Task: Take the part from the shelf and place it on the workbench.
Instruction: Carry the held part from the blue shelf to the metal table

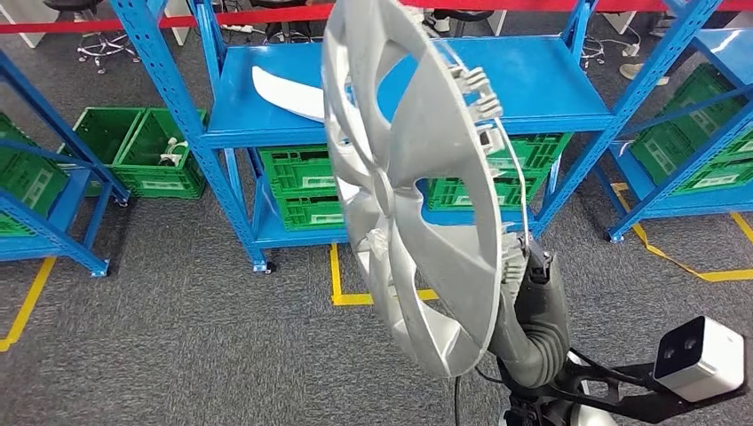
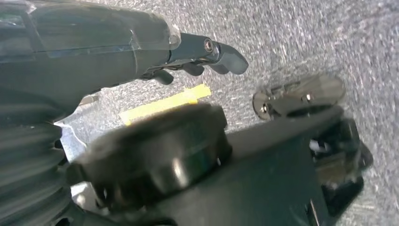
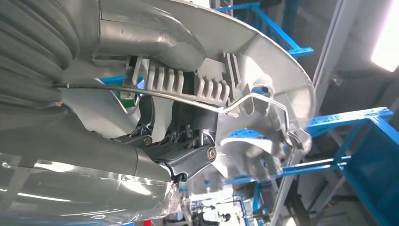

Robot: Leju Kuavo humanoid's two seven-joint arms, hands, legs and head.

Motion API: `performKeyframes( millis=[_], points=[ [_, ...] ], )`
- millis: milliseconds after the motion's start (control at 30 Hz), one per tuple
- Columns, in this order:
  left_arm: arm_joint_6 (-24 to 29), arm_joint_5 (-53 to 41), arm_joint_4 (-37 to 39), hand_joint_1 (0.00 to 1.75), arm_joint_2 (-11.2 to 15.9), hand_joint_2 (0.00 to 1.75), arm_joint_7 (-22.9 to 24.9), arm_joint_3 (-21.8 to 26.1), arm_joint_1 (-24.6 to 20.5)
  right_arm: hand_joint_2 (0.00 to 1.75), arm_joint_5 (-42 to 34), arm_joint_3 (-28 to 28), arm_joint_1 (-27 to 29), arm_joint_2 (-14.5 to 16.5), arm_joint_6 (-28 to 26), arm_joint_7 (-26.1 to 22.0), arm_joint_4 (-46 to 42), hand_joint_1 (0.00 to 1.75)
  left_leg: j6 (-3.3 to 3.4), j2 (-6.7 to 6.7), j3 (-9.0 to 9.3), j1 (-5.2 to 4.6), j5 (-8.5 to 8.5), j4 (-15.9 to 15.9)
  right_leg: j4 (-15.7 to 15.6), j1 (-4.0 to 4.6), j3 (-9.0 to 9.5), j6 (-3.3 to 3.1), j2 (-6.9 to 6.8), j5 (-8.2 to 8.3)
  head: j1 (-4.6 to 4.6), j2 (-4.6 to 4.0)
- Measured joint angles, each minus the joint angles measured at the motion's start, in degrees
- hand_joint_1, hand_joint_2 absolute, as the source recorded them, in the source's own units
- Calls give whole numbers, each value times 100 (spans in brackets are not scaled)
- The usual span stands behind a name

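Note:
A silver wheel cover (image 1: 404, 186) stands on edge close in front of me in the head view, its back side with clips and a wire ring turned to the right. My right hand (image 1: 526, 266) grips it at the lower rim. In the right wrist view the dark fingers (image 3: 188, 141) curl over the ribbed rim of the wheel cover (image 3: 263, 61), the thumb on the other face. My left hand (image 2: 202, 54) hangs low over the grey carpet, fingers loose and apart, holding nothing.
A blue shelf (image 1: 550, 80) stands behind the cover, with another white part (image 1: 289, 93) lying on its deck. Green crates (image 1: 146, 151) sit low under the shelves. Yellow tape (image 1: 337, 280) marks the carpet. More blue racks stand at both sides.

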Motion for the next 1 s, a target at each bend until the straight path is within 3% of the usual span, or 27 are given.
performKeyframes(
  millis=[67, 100, 167, 233, 267, 333, 767, 800, 933, 1000],
  points=[
    [20, -11, 1, 0, -26, 175, -38, -2, 6, 175, 40, 0, 11, -49, -71, 58, -104, 175, -74, 22, -75, -5, 82, 13, -156, 1, 1, -74, -5, -7, -18, 0],
    [40, -10, 2, 0, -30, 175, -69, -3, 10, 175, 62, 1, 13, -70, -90, 87, -154, 175, -105, 29, -122, -2, 31, 61, -165, -3, -39, -116, -9, 29, -36, 0],
    [89, -2, 4, 0, -31, 175, -125, -2, 11, 175, 96, 7, -2, -96, -108, 147, -242, 175, -141, 17, -280, 2, -339, 444, -172, -7, -114, -208, -22, 120, -93, 0],
    [126, 19, 4, 0, -31, 175, -161, -1, 10, 175, 100, 17, -37, -101, -110, 201, -286, 175, -150, -6, -509, -3, -799, 1162, -142, 24, -204, -257, -28, 181, -150, 0],
    [133, 29, 4, 0, -31, 175, -173, -1, 10, 175, 85, 22, -51, -102, -109, 221, -293, 175, -147, -11, -580, -5, -905, 1461, -117, 45, -253, -268, -31, 202, -163, 0],
    [136, 39, 4, 0, -31, 175, -187, -1, 10, 175, 50, 28, -60, -107, -102, 246, -295, 175, -130, -12, -571, -8, -879, 1676, -66, 77, -331, -276, -36, 224, -171, 0],
    [136, 39, 4, 0, -31, 175, -185, -1, 10, 175, 29, 32, -64, -112, -88, 252, -295, 175, -106, -12, -435, -10, -756, 1534, -29, 94, -372, -279, -37, 227, -175, 0],
    [137, 40, 4, 0, -31, 175, -181, -1, 10, 175, 22, 32, -67, -114, -81, 254, -295, 175, -94, -13, -346, -13, -695, 1411, -16, 100, -383, -279, -36, 227, -175, 0],
    [144, 48, 6, 0, -20, 175, -154, -1, 13, 175, -35, 45, -108, -145, -22, 270, -312, 175, 82, -23, 431, -82, -419, 181, 105, 134, -482, -240, -41, 213, -165, 0],
    [146, 47, 8, 0, -26, 175, -140, -1, 15, 175, -43, 58, -140, -167, -4, 293, -325, 175, 107, -17, 470, -76, -425, 41, 133, 130, -519, -186, -42, 205, -173, 0]
  ],
)
